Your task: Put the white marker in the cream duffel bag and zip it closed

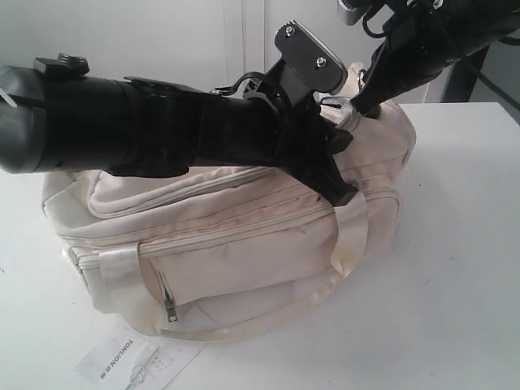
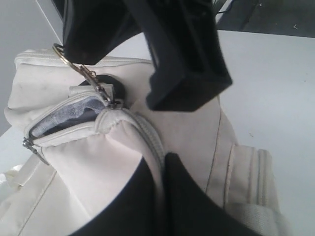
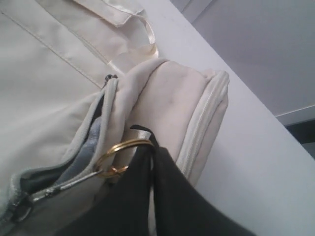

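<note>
Your left gripper (image 2: pixel 158 160) is clamped tight on a fold of the bag (image 1: pixel 244 244), with the zip seam pinched between its fingers. Your right gripper (image 3: pixel 151 147) is closed on the gold ring (image 3: pixel 118 145). A metal clasp (image 3: pixel 59 189) links that ring to the zip. Beside the clasp the zip gapes, and grey lining (image 2: pixel 64 115) shows through. In the exterior view both grippers work at the bag's right end, the right one higher. The bag lies on the white table (image 1: pixel 455 244), with a paper tag (image 1: pixel 122 361) at its front. The marker cannot be seen.
</note>
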You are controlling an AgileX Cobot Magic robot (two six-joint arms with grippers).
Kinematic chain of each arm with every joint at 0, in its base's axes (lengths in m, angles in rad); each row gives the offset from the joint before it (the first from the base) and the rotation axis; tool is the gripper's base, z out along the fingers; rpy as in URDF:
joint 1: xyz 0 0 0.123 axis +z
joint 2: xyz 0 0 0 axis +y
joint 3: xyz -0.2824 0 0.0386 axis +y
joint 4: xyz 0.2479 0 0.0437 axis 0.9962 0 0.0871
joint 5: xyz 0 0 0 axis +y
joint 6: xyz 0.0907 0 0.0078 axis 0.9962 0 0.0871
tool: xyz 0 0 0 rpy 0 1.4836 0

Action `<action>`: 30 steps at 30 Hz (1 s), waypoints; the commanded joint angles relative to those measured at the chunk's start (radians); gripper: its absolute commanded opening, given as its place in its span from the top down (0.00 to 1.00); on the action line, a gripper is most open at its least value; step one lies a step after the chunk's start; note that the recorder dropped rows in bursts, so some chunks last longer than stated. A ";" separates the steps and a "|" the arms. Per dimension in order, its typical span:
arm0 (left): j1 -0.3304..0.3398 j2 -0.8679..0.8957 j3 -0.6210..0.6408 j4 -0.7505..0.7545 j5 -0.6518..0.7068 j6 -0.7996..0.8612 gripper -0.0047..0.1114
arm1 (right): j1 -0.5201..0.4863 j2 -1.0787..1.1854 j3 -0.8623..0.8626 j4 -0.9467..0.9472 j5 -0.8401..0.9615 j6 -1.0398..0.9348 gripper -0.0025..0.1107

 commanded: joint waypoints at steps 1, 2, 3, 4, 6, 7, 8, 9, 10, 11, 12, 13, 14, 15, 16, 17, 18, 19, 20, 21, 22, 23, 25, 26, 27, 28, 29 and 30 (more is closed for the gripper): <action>-0.028 -0.019 0.055 -0.022 0.115 0.002 0.96 | -0.030 0.002 -0.014 -0.087 -0.134 0.031 0.98; -0.028 -0.019 0.059 -0.022 0.115 0.002 0.96 | -0.030 -0.004 -0.016 -0.087 -0.102 0.028 0.98; -0.028 -0.019 0.065 -0.022 0.115 0.002 0.96 | -0.030 -0.026 -0.018 -0.095 -0.036 0.023 0.98; -0.028 -0.019 0.072 -0.022 0.115 0.002 0.96 | -0.030 -0.040 -0.020 -0.108 0.007 0.023 0.98; -0.028 -0.026 0.095 -0.022 0.113 0.010 0.96 | -0.030 -0.082 -0.033 -0.108 0.131 0.016 0.98; -0.028 -0.037 0.110 -0.022 0.110 0.010 0.96 | -0.030 -0.110 -0.038 -0.090 0.200 -0.023 0.98; -0.028 -0.042 0.118 -0.022 0.105 0.010 0.96 | -0.030 -0.123 -0.040 -0.075 0.233 -0.048 0.98; -0.028 -0.058 0.128 -0.022 0.092 0.010 0.96 | -0.030 -0.144 -0.042 -0.030 0.269 -0.090 0.98; -0.028 -0.071 0.128 -0.022 0.083 0.010 0.96 | -0.030 -0.154 -0.042 0.024 0.291 -0.130 0.98; -0.028 -0.079 0.128 -0.022 0.075 0.010 0.96 | -0.030 -0.160 -0.042 0.054 0.306 -0.156 0.98; -0.028 -0.089 0.128 -0.022 0.067 0.010 0.96 | -0.030 -0.162 -0.042 0.084 0.319 -0.184 0.98; -0.028 -0.090 0.128 -0.022 0.047 0.010 0.93 | -0.030 -0.162 -0.042 0.103 0.319 -0.187 0.98; -0.028 -0.092 0.128 -0.022 0.035 0.010 0.85 | -0.030 -0.160 -0.042 0.107 0.319 -0.196 0.98; -0.028 -0.092 0.128 -0.022 0.027 0.010 0.73 | -0.030 -0.160 -0.042 0.107 0.319 -0.196 0.98; -0.028 -0.094 0.128 -0.022 0.027 0.008 0.58 | -0.030 -0.160 -0.042 0.107 0.319 -0.198 0.98; -0.028 -0.096 0.128 -0.022 0.027 -0.010 0.47 | -0.030 -0.160 -0.042 0.107 0.319 -0.204 0.98; -0.028 -0.100 0.128 -0.022 0.027 -0.042 0.38 | -0.030 -0.160 -0.042 0.105 0.317 -0.212 0.98; -0.028 -0.100 0.128 -0.022 0.032 -0.051 0.36 | -0.030 -0.160 -0.042 0.105 0.314 -0.212 0.98; -0.028 -0.100 0.128 -0.022 0.042 -0.053 0.36 | -0.030 -0.160 -0.042 0.105 0.310 -0.212 0.98; -0.028 -0.100 0.128 -0.022 0.066 -0.055 0.36 | -0.030 -0.160 -0.042 0.105 0.310 -0.212 0.98; -0.028 -0.100 0.128 -0.022 0.106 -0.060 0.36 | -0.030 -0.157 -0.042 0.105 0.310 -0.212 0.98; -0.028 -0.100 0.128 -0.022 0.151 -0.063 0.36 | -0.030 -0.155 -0.042 0.100 0.308 -0.212 0.98; -0.030 -0.100 0.120 -0.022 0.210 -0.068 0.37 | -0.045 -0.137 -0.042 0.085 0.296 -0.161 0.98; -0.033 -0.100 0.112 -0.022 0.211 -0.068 0.38 | -0.062 -0.124 -0.042 0.090 0.290 -0.139 0.98; -0.034 -0.100 0.106 -0.022 0.193 -0.068 0.39 | -0.080 -0.111 -0.042 0.103 0.289 -0.124 0.98; -0.037 -0.100 0.096 -0.022 0.158 -0.066 0.39 | -0.108 -0.095 -0.044 0.134 0.306 -0.118 0.98; -0.037 -0.100 0.090 -0.022 0.122 -0.066 0.39 | -0.137 -0.079 -0.044 0.185 0.338 -0.118 0.98; -0.037 -0.100 0.084 -0.022 0.088 -0.066 0.39 | -0.159 -0.066 -0.044 0.231 0.370 -0.130 0.98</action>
